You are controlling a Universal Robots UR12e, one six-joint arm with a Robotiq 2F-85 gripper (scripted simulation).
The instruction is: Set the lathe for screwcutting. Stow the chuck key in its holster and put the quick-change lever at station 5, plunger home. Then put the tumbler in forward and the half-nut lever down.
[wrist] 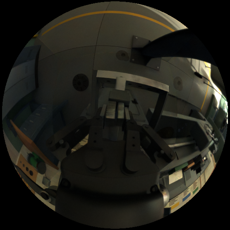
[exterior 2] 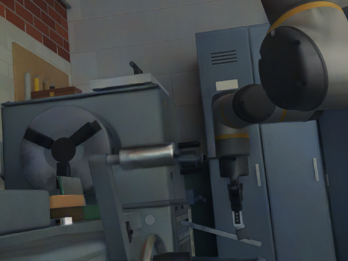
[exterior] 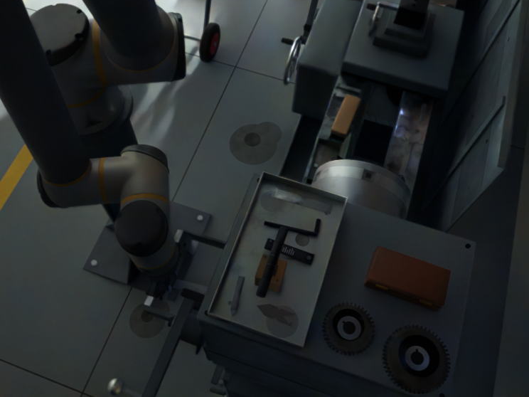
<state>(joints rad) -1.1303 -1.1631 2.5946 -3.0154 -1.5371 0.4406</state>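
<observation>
The quick-change lever [exterior 2: 220, 232] juts from the front of the lathe's gearbox as a long grey bar, and its outer handle end [wrist: 119, 99] sits between my fingers. My gripper [exterior 2: 237, 223] [wrist: 117, 111] [exterior: 165, 290] points downward in front of the headstock and is closed on that handle. The chuck key [exterior: 271, 255] stands with its shaft in the orange holster [exterior: 270, 273] on the headstock tray, its black T-bar across the top. The tumbler and the half-nut lever are not identifiable from here.
A metal tray [exterior: 277, 255] on the headstock holds small tools, with an orange box [exterior: 407, 277] and two gears [exterior: 349, 327] beside it. The chuck [exterior 2: 64, 149] faces the carriage, whose handwheel handle [exterior 2: 147, 156] sticks out. Grey lockers [exterior 2: 282, 175] stand behind my arm.
</observation>
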